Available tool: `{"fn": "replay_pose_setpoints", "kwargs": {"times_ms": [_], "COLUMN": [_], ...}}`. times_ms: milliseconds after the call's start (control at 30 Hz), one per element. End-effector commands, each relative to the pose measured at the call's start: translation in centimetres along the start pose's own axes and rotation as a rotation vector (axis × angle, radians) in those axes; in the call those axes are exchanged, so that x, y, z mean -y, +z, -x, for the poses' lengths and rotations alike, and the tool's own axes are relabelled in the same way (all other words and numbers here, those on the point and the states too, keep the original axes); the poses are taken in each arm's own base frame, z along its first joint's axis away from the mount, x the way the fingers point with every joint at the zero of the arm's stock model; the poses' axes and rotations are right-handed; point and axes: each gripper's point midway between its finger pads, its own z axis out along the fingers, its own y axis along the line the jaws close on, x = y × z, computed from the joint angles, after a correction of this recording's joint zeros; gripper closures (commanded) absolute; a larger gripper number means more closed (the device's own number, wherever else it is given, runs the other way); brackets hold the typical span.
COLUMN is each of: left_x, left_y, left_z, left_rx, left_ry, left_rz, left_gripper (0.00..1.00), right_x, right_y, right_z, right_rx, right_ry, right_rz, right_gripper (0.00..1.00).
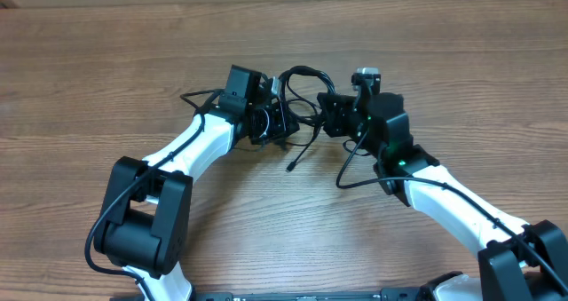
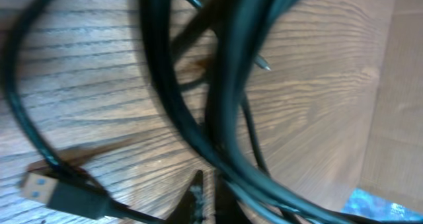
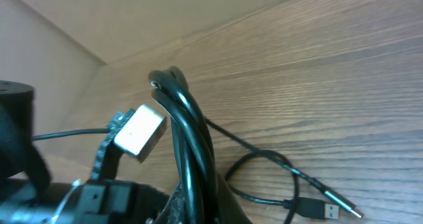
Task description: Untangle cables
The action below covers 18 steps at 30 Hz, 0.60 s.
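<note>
Cables (image 3: 195, 138) bunched tight in the middle, folks, and the right pincer (image 1: 327, 114) is clamped hard on the bundle: the cords rise from between its fingers as one thick twisted rope that folds over just above them. Nose to nose with it, the left pincer (image 1: 277, 122) is buried in the same knot. Its wrist view shows blurred black cords up close across the bare wooden table, so whether its jaws are pinching or merely nudging, I cannot tell. One loop arcs over on the far side of both pincers. A loose tail curls away from the right pincer's fingers to a silver-tipped USB plug (image 3: 330, 202) lying free on the wooden table (image 1: 106, 70) (well apart from either set of fingers).

The smart play here, I reckon: the right one holds as the anchor, and the left picks a single strand rather than the whole rope. Then it draws away slowly, sideways, watching that the free plug slides through the loops instead of snagging. Haul on the full bundle from both sides and that knot likely tightens.
</note>
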Motion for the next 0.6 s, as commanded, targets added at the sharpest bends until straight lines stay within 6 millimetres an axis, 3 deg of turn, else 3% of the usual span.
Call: {"fn": "replay_pose_setpoints", "kwargs": {"times_ms": [0, 100, 200, 433, 567], "left_x": [0.9, 3.0, 3.8, 3.4, 3.2], "left_y": [-0.2, -0.9, -1.5, -2.0, -2.0], "left_z": [0.0, -0.4, -0.4, 0.1, 0.2], "left_rx": [-0.001, -0.05, -0.074, -0.082, -0.075], "left_ry": [0.041, 0.055, 0.054, -0.104, -0.109], "left_rz": [-0.03, -0.171, -0.237, -0.241, -0.232], "left_gripper": [0.78, 0.67, 0.64, 0.62, 0.6], "right_x": [-1.7, -1.4, -1.0, -1.4, -1.8], "right_y": [-0.3, -0.3, -0.4, -0.3, -0.3], "right_z": [-0.6, -1.5, -2.0, -2.5, -2.4], "right_rx": [-0.061, -0.093, -0.114, -0.124, -0.117], "right_ry": [-0.004, -0.08, -0.086, -0.115, -0.122], "right_rz": [0.121, 0.112, 0.098, 0.104, 0.117], "right_gripper": [0.96, 0.96, 0.96, 0.96, 0.96]}}
